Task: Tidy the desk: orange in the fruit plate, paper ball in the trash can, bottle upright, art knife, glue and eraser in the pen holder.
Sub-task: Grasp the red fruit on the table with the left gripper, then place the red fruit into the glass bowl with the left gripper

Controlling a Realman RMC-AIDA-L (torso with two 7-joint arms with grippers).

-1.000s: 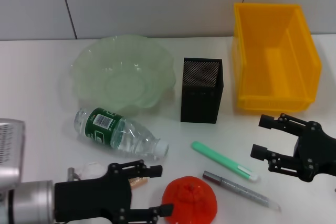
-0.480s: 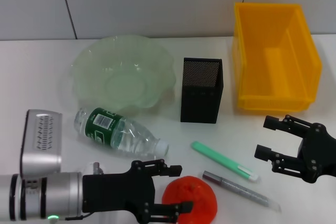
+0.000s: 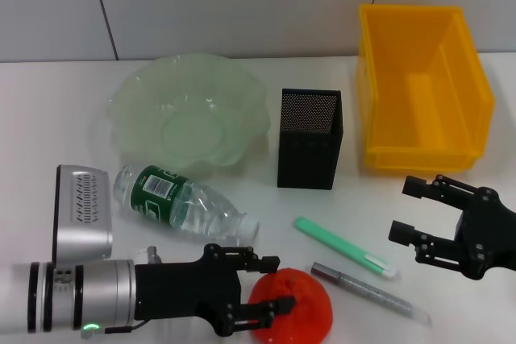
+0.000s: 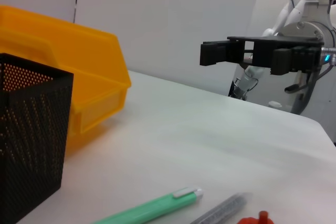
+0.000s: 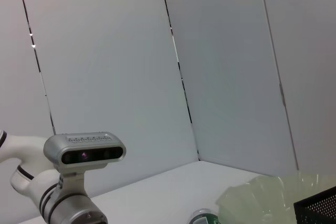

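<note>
The orange [image 3: 300, 309] sits at the table's front edge, and its stem tip [image 4: 257, 219] shows in the left wrist view. My left gripper [image 3: 276, 283] is open, its fingers reaching along the orange's left side. The bottle [image 3: 181, 203] lies on its side behind the left arm. Further back stand the fruit plate [image 3: 133, 90], the pen holder [image 3: 309, 138] and the trash can [image 3: 472, 86]. The green art knife [image 3: 343, 247] and the grey glue stick [image 3: 371, 292] lie right of the orange. My right gripper [image 3: 403, 209] hovers open at the right. The paper ball and eraser are hidden.
The left wrist view shows the pen holder [image 4: 31, 129], the trash can [image 4: 68, 66], the art knife [image 4: 152, 211], the glue [image 4: 220, 211] and the right gripper [image 4: 212, 54] farther off. The right wrist view shows the fruit plate [image 5: 262, 198] and my left arm [image 5: 84, 150].
My left arm has slid rightward along the front edge, bringing its open fingers to the orange and covering the paper ball and eraser. The right gripper has barely shifted.
</note>
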